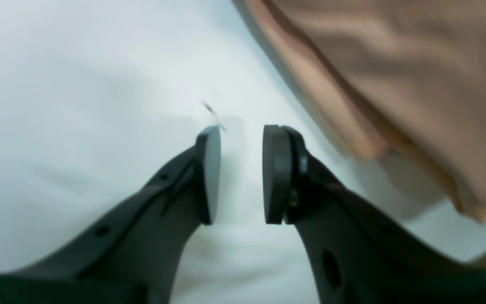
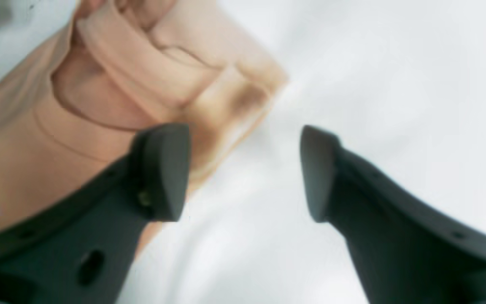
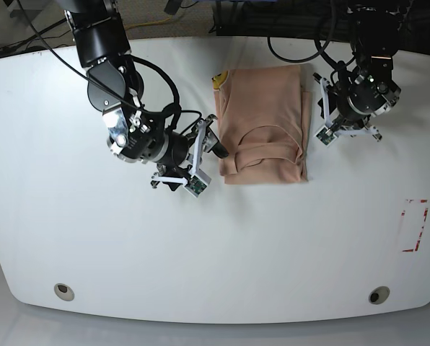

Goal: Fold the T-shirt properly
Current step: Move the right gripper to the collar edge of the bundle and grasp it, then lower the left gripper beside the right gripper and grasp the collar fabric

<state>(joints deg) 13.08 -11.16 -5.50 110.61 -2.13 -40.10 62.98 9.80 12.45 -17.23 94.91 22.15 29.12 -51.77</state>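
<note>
— White bench (image 3: 215,245) all round; what sits nearest the front edge?
— Two round holes (image 3: 65,291) near the corners, a red-marked rectangle (image 3: 413,225) to one side

— And the T-shirt (image 3: 265,122)?
— Folded into a peach oblong at mid-bench, toward the far edge, collar facing the front

— The right gripper (image 2: 245,173)?
— Just beside the shirt's edge, jaws spread wide, nothing between them

— The left gripper (image 1: 241,173)?
— Near the opposite edge, jaws narrowly parted over bare bench, holding nothing
</note>
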